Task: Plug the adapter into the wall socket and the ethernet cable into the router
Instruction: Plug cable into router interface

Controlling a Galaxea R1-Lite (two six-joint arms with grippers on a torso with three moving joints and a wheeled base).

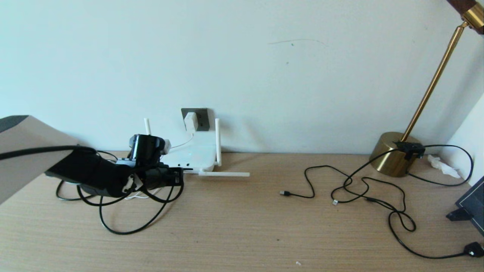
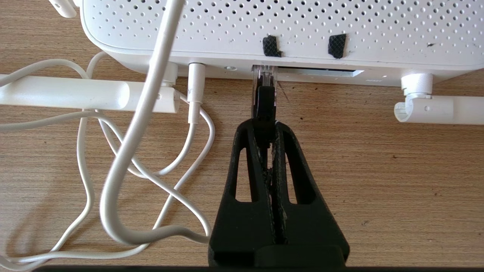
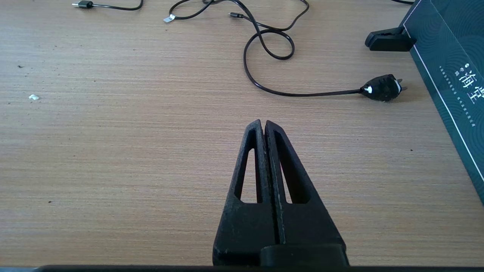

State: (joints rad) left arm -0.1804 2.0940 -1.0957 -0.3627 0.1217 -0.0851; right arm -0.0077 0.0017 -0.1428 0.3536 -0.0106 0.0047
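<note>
The white router [image 1: 193, 155] lies against the wall with its antennas spread. Above it, the white adapter [image 1: 191, 121] sits in the dark grey wall socket [image 1: 202, 118], and its thin cord runs down to the router. My left gripper [image 2: 264, 126] is shut on the ethernet cable's black connector [image 2: 264, 101]. The connector's clear tip is at a port in the router's front edge [image 2: 321, 72]. The left arm's own black wiring hangs in loops under it. My right gripper [image 3: 263, 122] is shut on nothing, over bare table, and does not show in the head view.
A brass lamp [image 1: 395, 153] stands at the back right. Thin black cords [image 1: 363, 189] and a black plug [image 1: 473, 249] lie before it. A dark box [image 1: 472, 204] lies at the right edge. White cord loops [image 2: 124, 151] lie beside the left gripper.
</note>
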